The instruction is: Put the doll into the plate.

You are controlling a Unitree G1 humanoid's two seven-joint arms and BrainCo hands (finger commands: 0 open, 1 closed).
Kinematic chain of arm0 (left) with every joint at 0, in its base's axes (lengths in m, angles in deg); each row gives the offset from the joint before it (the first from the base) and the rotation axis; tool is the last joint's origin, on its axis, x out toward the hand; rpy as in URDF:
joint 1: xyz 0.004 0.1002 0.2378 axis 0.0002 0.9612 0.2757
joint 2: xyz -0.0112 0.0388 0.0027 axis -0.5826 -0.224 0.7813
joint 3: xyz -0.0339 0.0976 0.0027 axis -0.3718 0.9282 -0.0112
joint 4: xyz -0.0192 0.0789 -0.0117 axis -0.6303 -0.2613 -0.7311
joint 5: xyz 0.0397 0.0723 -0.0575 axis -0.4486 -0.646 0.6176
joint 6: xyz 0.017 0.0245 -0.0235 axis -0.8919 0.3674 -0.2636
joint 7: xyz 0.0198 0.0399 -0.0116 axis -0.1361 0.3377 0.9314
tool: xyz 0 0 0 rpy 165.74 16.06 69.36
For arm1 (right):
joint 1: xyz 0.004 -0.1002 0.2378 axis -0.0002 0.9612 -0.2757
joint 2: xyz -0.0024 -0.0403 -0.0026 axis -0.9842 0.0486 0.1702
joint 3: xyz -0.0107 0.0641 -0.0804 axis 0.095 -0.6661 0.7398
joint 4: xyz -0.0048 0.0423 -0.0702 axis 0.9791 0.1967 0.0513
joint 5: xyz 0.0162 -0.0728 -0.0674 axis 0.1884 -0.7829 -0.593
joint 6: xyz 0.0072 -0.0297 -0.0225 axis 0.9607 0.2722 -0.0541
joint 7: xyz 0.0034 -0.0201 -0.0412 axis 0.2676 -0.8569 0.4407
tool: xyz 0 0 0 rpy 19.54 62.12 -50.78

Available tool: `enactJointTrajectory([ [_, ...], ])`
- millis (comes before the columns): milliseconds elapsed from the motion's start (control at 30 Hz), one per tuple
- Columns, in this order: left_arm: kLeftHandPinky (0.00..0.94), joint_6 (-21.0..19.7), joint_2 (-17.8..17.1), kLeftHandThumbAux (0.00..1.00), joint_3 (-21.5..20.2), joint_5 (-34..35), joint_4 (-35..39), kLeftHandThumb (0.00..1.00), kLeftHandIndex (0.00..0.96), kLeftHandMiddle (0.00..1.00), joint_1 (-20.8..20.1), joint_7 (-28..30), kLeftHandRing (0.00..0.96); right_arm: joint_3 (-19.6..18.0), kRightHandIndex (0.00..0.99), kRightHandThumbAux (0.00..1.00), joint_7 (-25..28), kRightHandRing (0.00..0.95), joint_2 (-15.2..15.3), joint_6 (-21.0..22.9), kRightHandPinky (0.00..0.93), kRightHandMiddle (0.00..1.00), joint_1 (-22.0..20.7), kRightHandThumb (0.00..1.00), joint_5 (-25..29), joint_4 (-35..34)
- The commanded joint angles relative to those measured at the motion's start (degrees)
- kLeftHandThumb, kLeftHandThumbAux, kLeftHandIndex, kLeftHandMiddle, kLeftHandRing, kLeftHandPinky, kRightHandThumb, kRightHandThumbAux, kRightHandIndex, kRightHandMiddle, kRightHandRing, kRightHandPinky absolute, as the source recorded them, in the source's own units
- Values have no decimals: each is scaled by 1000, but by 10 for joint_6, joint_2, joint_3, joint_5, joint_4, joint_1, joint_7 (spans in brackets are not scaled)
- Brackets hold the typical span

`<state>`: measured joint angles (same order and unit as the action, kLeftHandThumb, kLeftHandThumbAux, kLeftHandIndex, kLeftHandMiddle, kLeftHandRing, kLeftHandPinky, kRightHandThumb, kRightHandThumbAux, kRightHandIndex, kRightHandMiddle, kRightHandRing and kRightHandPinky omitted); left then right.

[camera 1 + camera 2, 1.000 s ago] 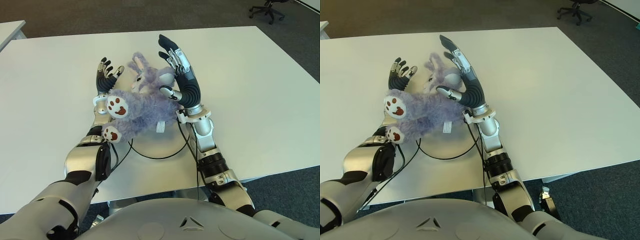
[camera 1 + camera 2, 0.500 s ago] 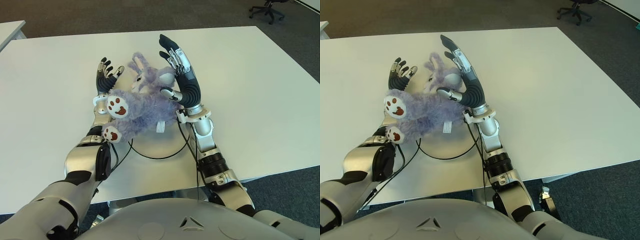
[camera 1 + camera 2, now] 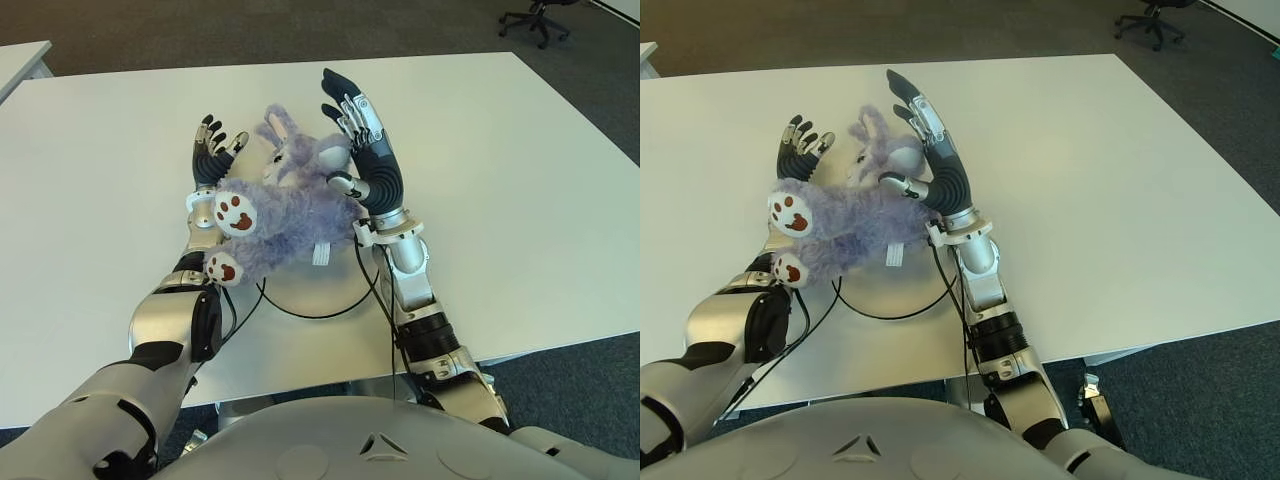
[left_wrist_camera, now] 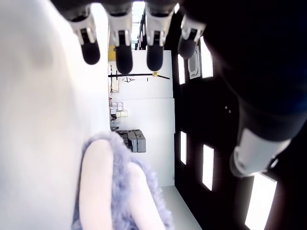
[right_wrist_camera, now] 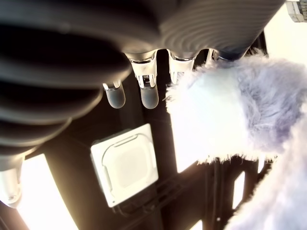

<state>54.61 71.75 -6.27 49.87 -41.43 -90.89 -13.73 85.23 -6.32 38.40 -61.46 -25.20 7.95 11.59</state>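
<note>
Doll (image 3: 285,205): purple plush rabbit with white paw pads, resting between both hands, palms facing inward. It lies between the wrists and lower palms, head and ears pointing away from the robot, feet toward the left forearm.

Left hand (image 3: 212,160): at the doll's left side, fingers spread and pointing up, not wrapped round the plush. The left wrist view shows the fingertips (image 4: 123,55) extended and free, with a plush ear (image 4: 98,187) beside the palm.

Right hand (image 3: 362,150): at the doll's right side, fingers straight and splayed upward; the thumb (image 3: 340,182) touches the plush near the head. The right wrist view shows the fingers (image 5: 146,91) uncurled, the fur just beside them.

Plate (image 3: 310,290): white, on the table directly beneath the doll, mostly hidden by the doll and arms; its near rim shows. A black cable (image 3: 300,312) loops across it.

Office chair (image 3: 535,18): on the floor beyond the table's far right corner
</note>
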Motion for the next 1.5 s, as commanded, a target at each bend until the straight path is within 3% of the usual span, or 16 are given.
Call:
enactJointTrajectory([
  [33, 98, -83, 55, 676, 9, -5, -88, 122, 13, 122, 152, -1, 123, -10, 57, 472, -14, 14, -9, 69, 20, 38, 71, 126, 16, -13],
  [600, 111, -83, 54, 680, 8, -4, -88, 113, 18, 129, 152, -2, 131, -27, 41, 454, -39, 0, -15, 113, 17, 20, 63, 29, 14, -57],
  [967, 104, -84, 53, 687, 6, -3, -88, 112, 16, 128, 152, 3, 129, -38, 14, 461, -57, 0, -9, 81, 22, 0, 49, 0, -10, -42],
  [1500, 109, -82, 51, 690, 7, -4, -88, 115, 20, 126, 153, 5, 129, -56, 19, 446, -68, 9, 0, 87, 45, 7, 34, 0, -20, -34],
])
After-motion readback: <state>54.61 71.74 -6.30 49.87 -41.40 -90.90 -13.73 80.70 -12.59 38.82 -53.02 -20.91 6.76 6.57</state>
